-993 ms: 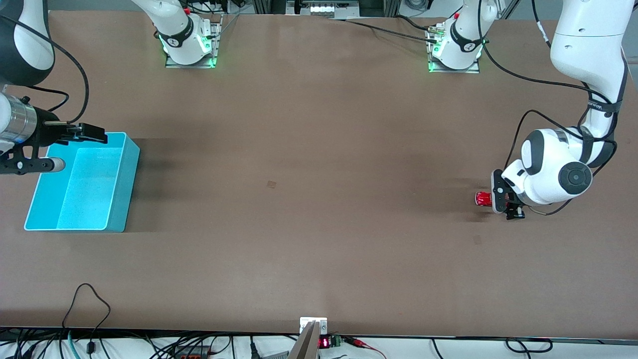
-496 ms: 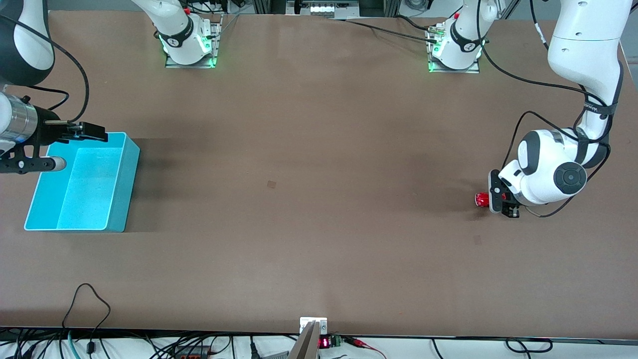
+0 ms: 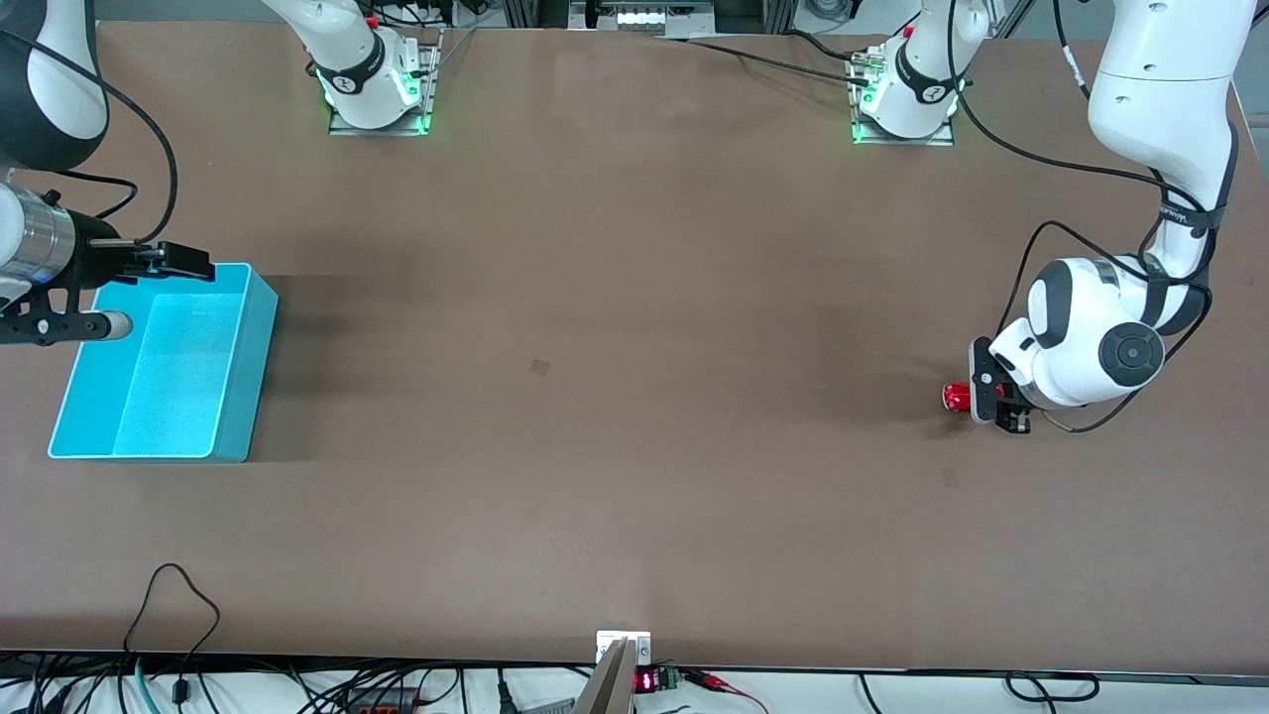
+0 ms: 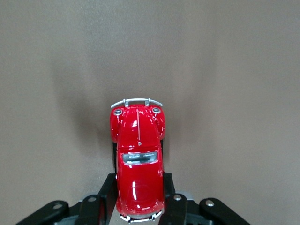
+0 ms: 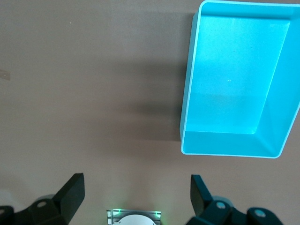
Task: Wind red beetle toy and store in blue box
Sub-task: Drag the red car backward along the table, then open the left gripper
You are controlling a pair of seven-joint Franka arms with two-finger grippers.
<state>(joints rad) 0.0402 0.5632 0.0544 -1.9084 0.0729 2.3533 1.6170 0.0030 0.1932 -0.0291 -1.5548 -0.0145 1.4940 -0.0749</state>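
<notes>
The red beetle toy (image 3: 954, 398) is low at the table near the left arm's end. My left gripper (image 3: 991, 403) is shut on its rear half. In the left wrist view the toy (image 4: 138, 150) points away from the wrist, its silvery bumper foremost, with my left gripper (image 4: 139, 197) clamped on its sides by both black fingers (image 4: 107, 192). The blue box (image 3: 260, 337) stands empty at the right arm's end. My right gripper (image 3: 149, 295) hangs open over the box's farther rim. In the right wrist view the box (image 5: 187, 93) shows past the open gripper (image 5: 137, 185).
The two arm bases (image 3: 377, 84) (image 3: 907, 94) stand along the table's farther edge. A cable (image 3: 173, 595) loops onto the table at the nearer edge. Brown tabletop (image 3: 595, 347) lies between the box and the toy.
My left arm has shifted a little, and the toy in its gripper has hardly moved. The right arm has not moved.
</notes>
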